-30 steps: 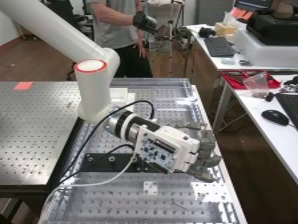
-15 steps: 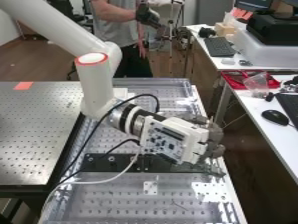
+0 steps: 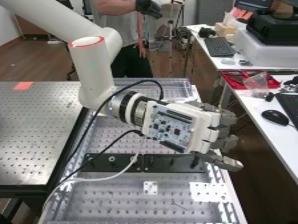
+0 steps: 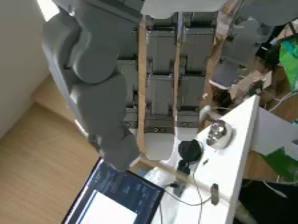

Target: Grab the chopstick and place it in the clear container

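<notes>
Dark grey jointed hand (image 3: 227, 143) is mostly closed; slender chopstick, prob. light, stiff, roll-prone, needs approx. mid-length pinch.

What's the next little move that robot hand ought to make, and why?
I'd suggest easing the hand back over the bench before anything else. In the high view its fingers seem to reach past the bench's edge on the view's right, so a thing let go there could end up on the floor. I can't make out the chopstick or container.
</notes>
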`<action>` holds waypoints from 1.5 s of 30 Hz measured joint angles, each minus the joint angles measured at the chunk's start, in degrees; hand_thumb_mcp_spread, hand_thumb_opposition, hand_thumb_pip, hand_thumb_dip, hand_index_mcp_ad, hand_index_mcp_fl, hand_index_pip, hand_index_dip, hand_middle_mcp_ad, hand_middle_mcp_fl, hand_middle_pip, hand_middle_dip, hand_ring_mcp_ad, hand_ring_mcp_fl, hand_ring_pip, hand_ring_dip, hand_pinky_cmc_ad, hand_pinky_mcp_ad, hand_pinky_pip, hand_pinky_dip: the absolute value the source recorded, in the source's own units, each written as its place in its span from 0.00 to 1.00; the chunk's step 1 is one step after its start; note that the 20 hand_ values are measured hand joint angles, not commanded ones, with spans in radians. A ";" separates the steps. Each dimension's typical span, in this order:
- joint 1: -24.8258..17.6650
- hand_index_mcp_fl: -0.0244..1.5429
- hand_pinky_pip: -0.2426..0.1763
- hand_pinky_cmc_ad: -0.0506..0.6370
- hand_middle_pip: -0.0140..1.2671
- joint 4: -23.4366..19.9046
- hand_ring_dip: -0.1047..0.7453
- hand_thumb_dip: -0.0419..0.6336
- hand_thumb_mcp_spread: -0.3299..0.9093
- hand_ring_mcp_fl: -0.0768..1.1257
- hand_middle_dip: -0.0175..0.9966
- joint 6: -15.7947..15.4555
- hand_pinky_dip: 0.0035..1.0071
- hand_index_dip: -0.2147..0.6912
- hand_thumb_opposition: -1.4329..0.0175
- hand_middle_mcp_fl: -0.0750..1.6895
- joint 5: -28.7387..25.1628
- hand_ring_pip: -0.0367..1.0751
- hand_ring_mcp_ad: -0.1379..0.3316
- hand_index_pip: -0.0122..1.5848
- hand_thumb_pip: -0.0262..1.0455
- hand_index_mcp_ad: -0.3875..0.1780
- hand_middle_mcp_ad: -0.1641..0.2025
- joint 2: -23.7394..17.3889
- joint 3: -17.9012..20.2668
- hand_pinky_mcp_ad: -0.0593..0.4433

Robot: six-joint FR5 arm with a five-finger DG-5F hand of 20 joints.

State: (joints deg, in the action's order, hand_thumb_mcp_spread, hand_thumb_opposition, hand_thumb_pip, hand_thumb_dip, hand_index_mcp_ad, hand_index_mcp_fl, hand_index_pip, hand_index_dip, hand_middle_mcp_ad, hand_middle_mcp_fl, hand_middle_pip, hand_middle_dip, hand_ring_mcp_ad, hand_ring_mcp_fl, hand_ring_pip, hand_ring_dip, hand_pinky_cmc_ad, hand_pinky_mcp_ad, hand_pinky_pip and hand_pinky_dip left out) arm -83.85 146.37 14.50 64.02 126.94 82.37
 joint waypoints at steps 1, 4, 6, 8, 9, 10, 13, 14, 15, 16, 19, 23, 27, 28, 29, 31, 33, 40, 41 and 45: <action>0.11 0.48 0.83 0.73 0.55 0.62 0.76 0.41 0.80 0.78 0.65 -0.38 0.19 0.18 0.30 0.62 0.07 0.12 0.38 0.80 0.52 0.53 0.56 -0.39 -0.41 0.63; 0.29 0.48 0.83 0.73 0.55 2.17 0.76 0.41 0.80 0.79 0.65 -1.16 0.19 0.18 0.30 0.62 0.11 0.12 0.36 0.80 0.53 0.52 0.56 -1.24 -1.32 0.63; 0.34 0.48 0.83 0.74 0.55 3.09 0.76 0.41 0.80 0.79 0.65 -1.65 0.19 0.18 0.30 0.62 0.07 0.12 0.36 0.80 0.53 0.52 0.56 -1.77 -1.75 0.63; 0.36 0.48 0.83 0.74 0.55 4.15 0.76 0.41 0.80 0.79 0.64 -2.07 0.19 0.18 0.30 0.62 0.06 0.12 0.36 0.80 0.53 0.52 0.56 -2.34 -2.15 0.64; 0.36 0.48 0.83 0.74 0.55 4.88 0.76 0.41 0.80 0.80 0.64 -2.14 0.19 0.18 0.30 0.62 0.10 0.12 0.36 0.80 0.53 0.52 0.56 -2.66 -2.32 0.64; 0.32 0.48 0.83 0.74 0.55 5.92 0.76 0.41 0.80 0.80 0.64 -2.24 0.19 0.18 0.30 0.63 0.12 0.12 0.35 0.80 0.53 0.53 0.57 -3.30 -2.49 0.64; 0.10 0.49 0.83 0.74 0.55 6.96 0.76 0.41 0.80 0.81 0.64 -2.65 0.19 0.18 0.30 0.63 0.16 0.12 0.35 0.80 0.53 0.53 0.57 -4.56 -2.35 0.64; 0.03 0.49 0.82 0.74 0.55 7.05 0.76 0.41 0.80 0.81 0.64 -2.75 0.19 0.18 0.30 0.63 0.18 0.12 0.35 0.80 0.53 0.53 0.57 -4.81 -2.24 0.64; -0.13 0.49 0.82 0.74 0.55 7.23 0.76 0.41 0.80 0.81 0.64 -3.03 0.19 0.18 0.30 0.63 0.22 0.12 0.35 0.80 0.53 0.53 0.57 -5.50 -1.82 0.64; -0.28 0.49 0.82 0.74 0.55 7.34 0.76 0.41 0.80 0.81 0.64 -3.26 0.19 0.18 0.30 0.63 0.30 0.12 0.35 0.80 0.53 0.53 0.57 -6.10 -1.35 0.64; -0.72 0.49 0.83 0.74 0.55 7.53 0.76 0.41 0.80 0.81 0.64 -3.72 0.19 0.18 0.30 0.63 0.67 0.12 0.35 0.80 0.53 0.52 0.57 -7.87 0.33 0.64; -1.30 0.49 0.83 0.74 0.55 8.04 0.76 0.41 0.80 0.81 0.64 -3.82 0.19 0.18 0.30 0.63 1.28 0.12 0.35 0.79 0.53 0.53 0.57 -10.20 2.50 0.64; -2.27 0.49 0.83 0.74 0.55 8.74 0.76 0.41 0.80 0.81 0.64 -4.17 0.21 0.18 0.30 0.63 1.71 0.12 0.35 0.79 0.53 0.53 0.57 -13.23 5.18 0.65; -2.69 0.49 0.83 0.74 0.55 8.93 0.76 0.41 0.80 0.81 0.64 -4.47 0.21 0.18 0.29 0.63 1.72 0.12 0.35 0.79 0.53 0.53 0.56 -14.28 6.10 0.64; -2.89 0.49 0.83 0.74 0.55 9.03 0.76 0.41 0.80 0.82 0.64 -4.60 0.21 0.18 0.30 0.63 1.71 0.12 0.34 0.79 0.53 0.52 0.57 -14.74 6.49 0.65; -4.03 0.49 0.82 0.74 0.55 9.40 0.76 0.41 0.80 0.82 0.64 -5.22 0.23 0.18 0.30 0.63 1.45 0.12 0.35 0.79 0.53 0.52 0.56 -16.89 8.35 0.65; -5.14 0.49 0.83 0.74 0.55 9.86 0.76 0.41 0.80 0.82 0.64 -5.56 0.23 0.18 0.30 0.63 0.92 0.12 0.35 0.79 0.53 0.53 0.56 -18.41 9.65 0.65; -10.21 0.49 0.83 0.74 0.55 13.29 0.76 0.41 0.80 0.82 0.64 -5.76 0.27 0.18 0.29 0.63 -3.43 0.12 0.34 0.79 0.53 0.53 0.56 -21.65 11.92 0.65; -10.62 0.50 0.84 0.75 0.55 13.68 0.76 0.41 0.80 0.82 0.64 -5.69 0.27 0.18 0.29 0.63 -3.81 0.12 0.34 0.79 0.53 0.53 0.56 -21.75 11.92 0.65; -14.00 0.50 0.84 0.73 0.55 17.37 0.76 0.41 0.80 0.82 0.64 -4.65 0.29 0.18 0.29 0.63 -7.12 0.12 0.33 0.79 0.53 0.52 0.60 -22.07 11.44 0.65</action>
State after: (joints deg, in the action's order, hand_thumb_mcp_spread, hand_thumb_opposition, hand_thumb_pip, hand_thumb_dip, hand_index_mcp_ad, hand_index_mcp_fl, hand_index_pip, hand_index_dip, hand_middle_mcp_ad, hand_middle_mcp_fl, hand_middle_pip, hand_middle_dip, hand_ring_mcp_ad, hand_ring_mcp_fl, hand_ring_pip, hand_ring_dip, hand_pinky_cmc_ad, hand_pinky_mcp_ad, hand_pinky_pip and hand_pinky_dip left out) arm -97.85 163.74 9.85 56.89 104.87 93.81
